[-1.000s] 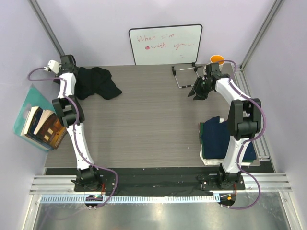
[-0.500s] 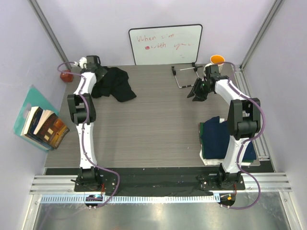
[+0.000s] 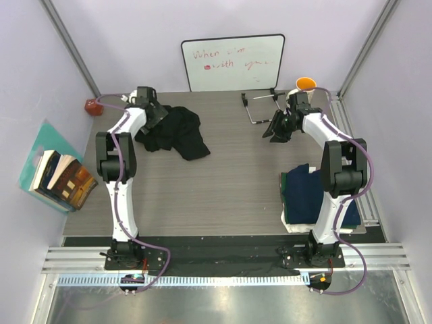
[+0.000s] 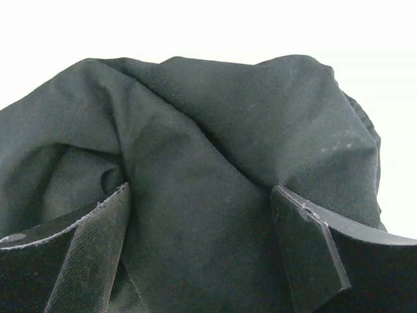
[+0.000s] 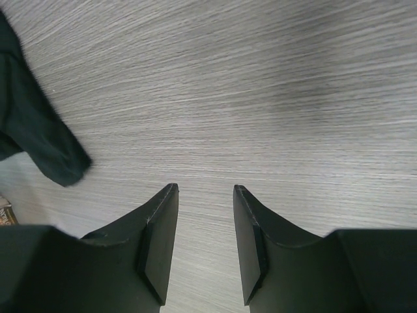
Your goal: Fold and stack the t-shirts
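A crumpled black t-shirt (image 3: 179,131) lies at the back left of the table. My left gripper (image 3: 154,112) is open around its left part. In the left wrist view the dark cloth (image 4: 215,117) fills the gap between the fingers of the left gripper (image 4: 199,212). No print shows on it. A stack of folded t-shirts (image 3: 307,196), navy on top with green and white edges, sits at the right near edge. My right gripper (image 3: 278,129) is open and empty over bare table at the back right. In the right wrist view (image 5: 205,195) a tip of the black shirt (image 5: 39,137) shows at the left.
A whiteboard (image 3: 233,62) leans on the back wall. An orange cup (image 3: 306,84) and a metal wire frame (image 3: 258,108) are at the back right. A red object (image 3: 90,106) sits off the back left corner. Books (image 3: 61,179) lie on a teal sheet left of the table.
My left gripper has moved to the right along the back edge, dragging the black t-shirt with it toward the table's middle. The right arm has barely moved.
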